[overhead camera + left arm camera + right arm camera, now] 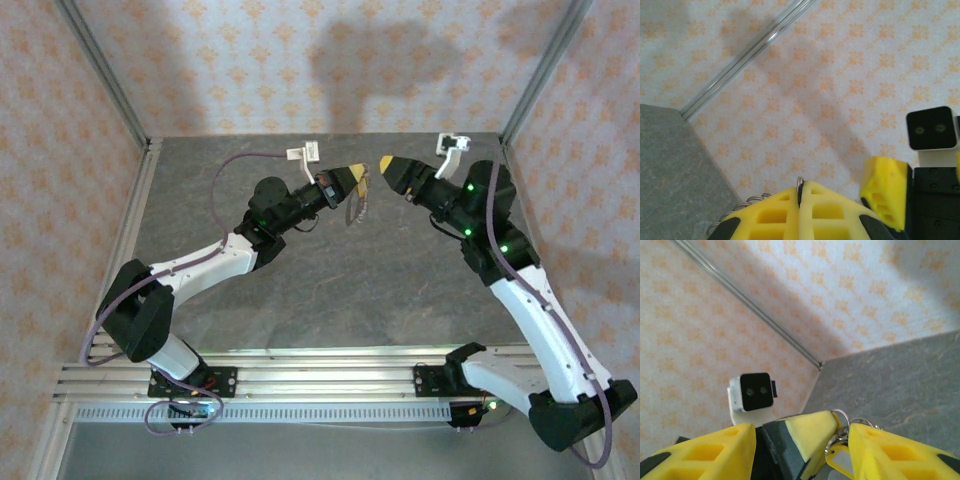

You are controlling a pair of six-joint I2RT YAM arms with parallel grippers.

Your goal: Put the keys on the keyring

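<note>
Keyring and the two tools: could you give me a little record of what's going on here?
left tool: shut on the keyring
keyring: wire edge pinched between the fingers, the rest dangling below the tool
right tool: open, holding nothing
tools: tips facing each other, close but apart
setting: grey table, patterned walls

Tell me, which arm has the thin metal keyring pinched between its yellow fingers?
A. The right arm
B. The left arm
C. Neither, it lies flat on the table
B: in the left wrist view the left gripper is shut with the keyring poking out between its fingers, while the right gripper stands open.
</note>
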